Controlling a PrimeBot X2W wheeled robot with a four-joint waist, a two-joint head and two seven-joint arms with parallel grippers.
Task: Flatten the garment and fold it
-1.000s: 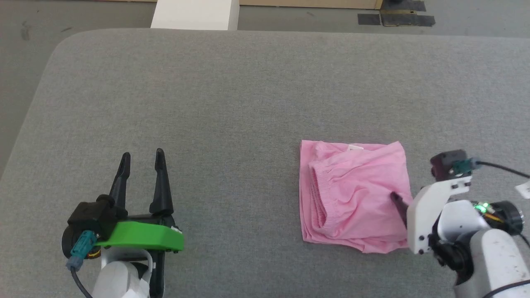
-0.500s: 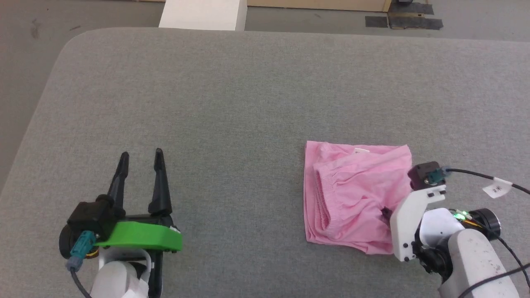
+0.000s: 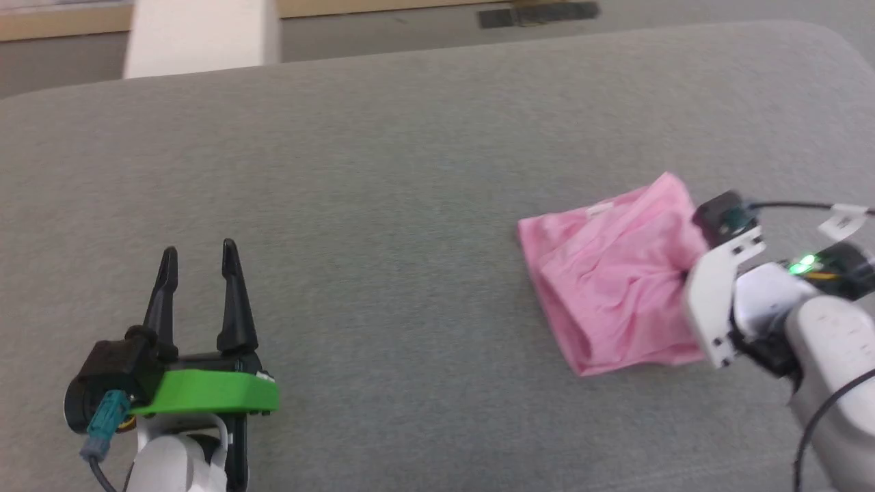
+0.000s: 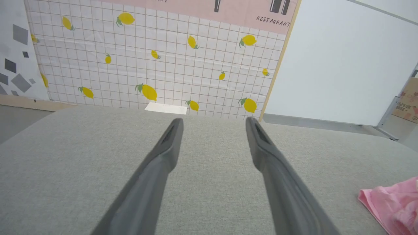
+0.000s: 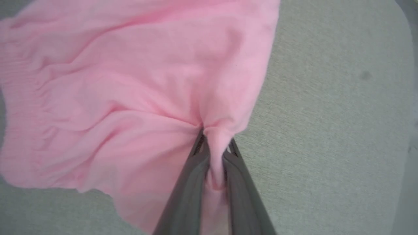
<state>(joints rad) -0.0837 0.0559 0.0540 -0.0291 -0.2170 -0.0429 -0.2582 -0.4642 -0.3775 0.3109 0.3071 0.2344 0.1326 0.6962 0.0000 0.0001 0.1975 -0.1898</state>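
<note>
**Left.** My left gripper (image 3: 199, 247), two long dark fingers on a green mount, is held over the grey felt-like padded table top (image 3: 410, 171), well apart from the work. Its fingers stand wide with nothing between them, pointing toward the far edge, beyond which a white rectangular block (image 3: 198, 34) stands. I judge this a parked pose: the arm is kept clear so that it cannot snag the cloth while the other arm works.

**Centre right.** The garment (image 3: 608, 280), light pink thin-fabric shorts, lies toward the right side of the table. It is folded into a rough, skewed rectangle with layers doubled over one another. A small white sewn-in label (image 3: 600, 209) shows at its far edge. Creases run across the cloth and converge on its right border, which suggests a pull from that side. The shorts are already folded in layers, so I take flattening to be done, with folding well along.

**Right.** My right gripper (image 5: 215, 137) is closed narrowly on a pinch of the pink fabric at that right border. In the right wrist view a tuck of cloth is squeezed between the two fingers, and wrinkles radiate from it. The hold is at the edge rather than the middle, which I read as chosen to shift or fold the layered packet. The thin cloth may slip, or the lower layers may not travel along with it.
</note>
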